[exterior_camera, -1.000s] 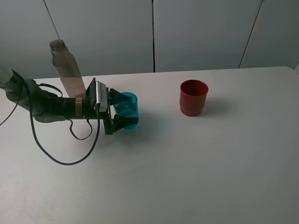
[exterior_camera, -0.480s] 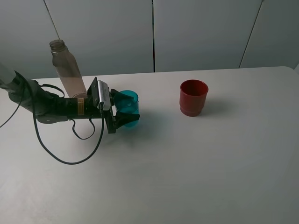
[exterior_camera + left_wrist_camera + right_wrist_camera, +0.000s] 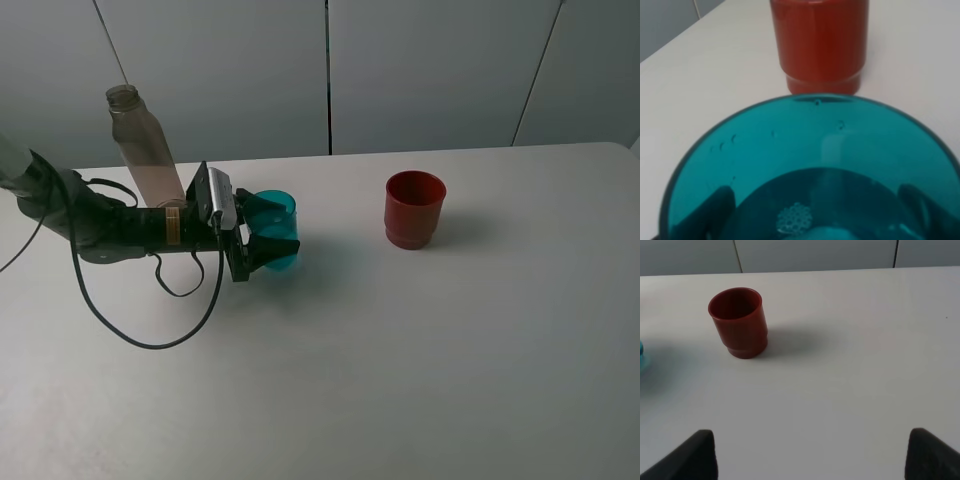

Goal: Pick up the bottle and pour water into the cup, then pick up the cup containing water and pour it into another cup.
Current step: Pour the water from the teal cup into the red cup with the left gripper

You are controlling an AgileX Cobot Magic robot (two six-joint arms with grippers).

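- The cup [image 3: 272, 226], the translucent teal tumbler, stands upright on the left part of the white table [image 3: 420, 360], in front of and right of the bottle [image 3: 140, 145].
- Your left gripper [image 3: 282, 230] reaches it from the left, lying low and level, with one dark finger against each side of its wall: jaws drawn in and clamped on the cup.
- In the left wrist view the cup [image 3: 810, 150] fills the lower frame, and you can see the fingers [image 3: 715, 210] as dark shapes through its wall. Small droplets dot the inside.
- The red cup [image 3: 414, 210] stands upright, well apart to the right; in the left wrist view it is straight beyond the teal rim.
- Your right gripper [image 3: 812, 455] shows only two dark tips, spread wide, holding nothing.
- A black cable [image 3: 130, 335] loops on the table under the left arm.
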